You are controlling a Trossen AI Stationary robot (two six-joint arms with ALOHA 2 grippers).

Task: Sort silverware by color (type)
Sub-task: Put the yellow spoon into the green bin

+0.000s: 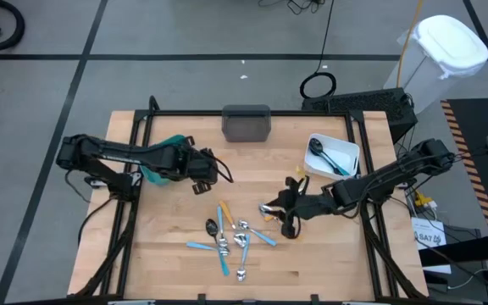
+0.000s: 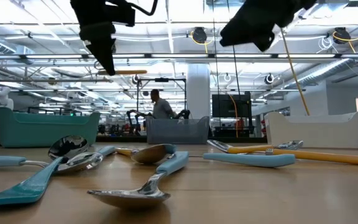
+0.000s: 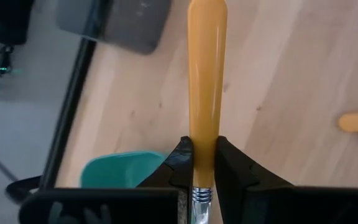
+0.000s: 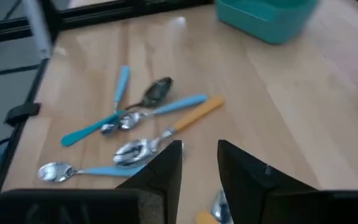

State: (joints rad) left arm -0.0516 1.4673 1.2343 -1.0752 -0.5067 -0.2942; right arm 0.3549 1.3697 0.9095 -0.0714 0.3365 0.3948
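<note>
Gripping an orange-handled utensil (image 3: 206, 81): left end effector (image 3: 204, 177) has its fingers (image 3: 180, 163) pinched tight on the handle just above the ribbed metal collar, head end hidden behind the fingers. Handle runs crosswise to the end effector; in the low view it shows as a level orange bar (image 2: 129, 72) held well above the worktop (image 1: 176, 254). Left arm reaches in from the left edge, end effector (image 1: 203, 174) over the worktop just beside the teal bin (image 1: 161, 151), with the grey bin (image 1: 246, 124) further along the back edge.

Rest of the silverware pile (image 1: 231, 237) lies flat in the front-middle of the worktop: blue-handled spoons (image 4: 79, 169), an orange-handled piece (image 4: 191, 117), silver heads, handles fanned at mixed angles and overlapping. Two black-headed pieces (image 1: 324, 155) lie in the white bin (image 1: 352, 149) at the right rear.

Right arm comes in from the right edge, stretched high toward the centre, end effector (image 1: 271, 209) hovering just right of the pile. Its fingers (image 4: 166, 165) stand partly apart with nothing between them. An orange handle tip and a silver piece show well below them in the right wrist view; no contact.
</note>
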